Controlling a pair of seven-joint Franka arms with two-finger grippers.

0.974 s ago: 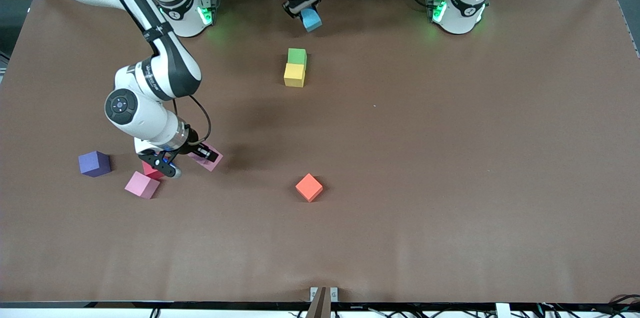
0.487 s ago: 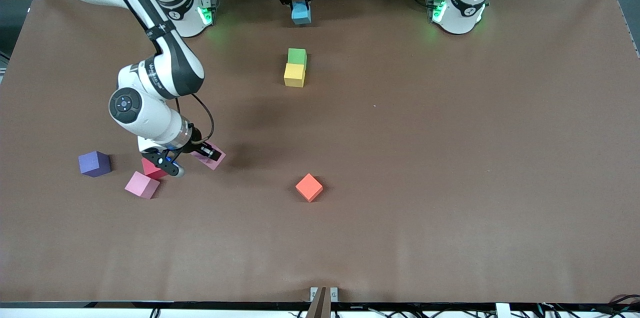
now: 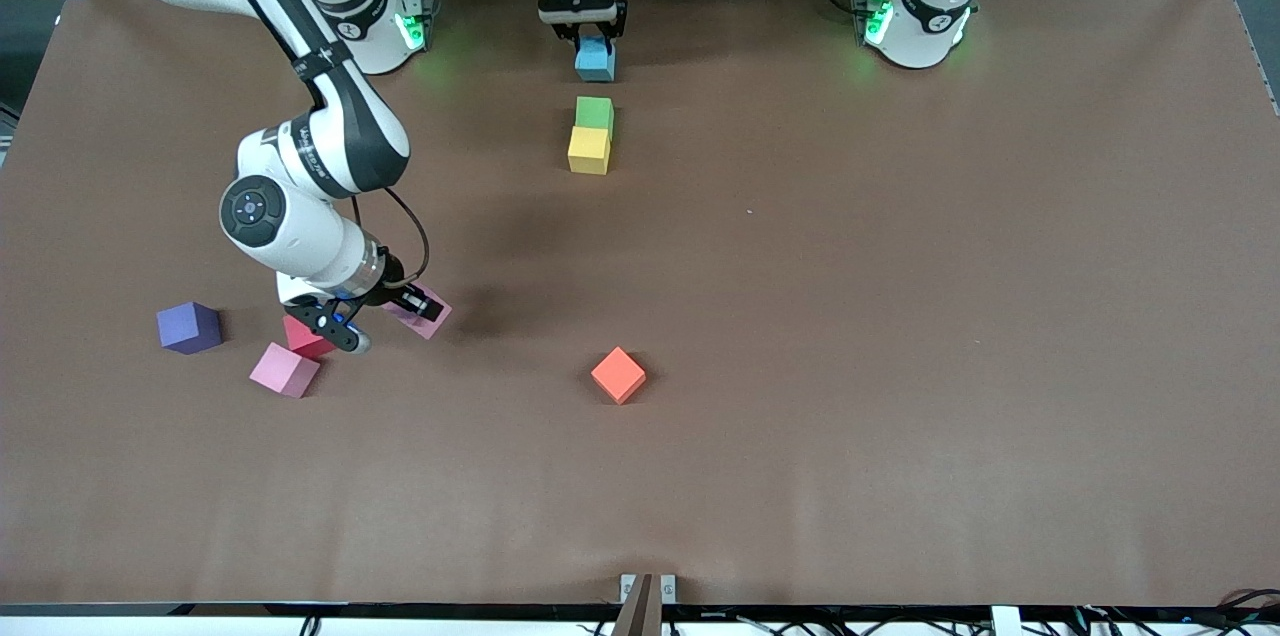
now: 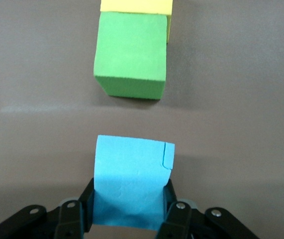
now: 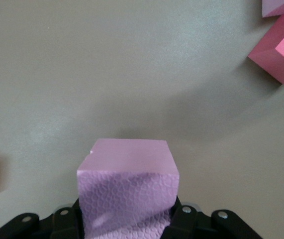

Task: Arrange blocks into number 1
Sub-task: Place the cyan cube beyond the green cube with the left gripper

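My left gripper [image 3: 594, 42] is shut on the light blue block [image 3: 595, 61], low over the table near the arms' bases. In the left wrist view the light blue block [image 4: 131, 174] sits between the jaws of my left gripper [image 4: 129, 201], a gap apart from the green block [image 4: 131, 55]. The green block [image 3: 594, 112] touches the yellow block [image 3: 588, 150], in line with the blue one. My right gripper [image 3: 408, 305] is shut on a pink block [image 3: 428, 315], seen in the right wrist view as the pink block [image 5: 127, 181] in my right gripper [image 5: 127, 219].
Toward the right arm's end lie a purple block [image 3: 188, 327], a red block [image 3: 302, 339] and a second pink block [image 3: 284, 369], close beside the right gripper. An orange block [image 3: 618, 375] lies alone mid-table, nearer the camera. The red block [image 5: 281, 52] shows in the right wrist view.
My left gripper has brought the light blue block down and nearer to the green block. My right gripper with the pink block has shifted only slightly.
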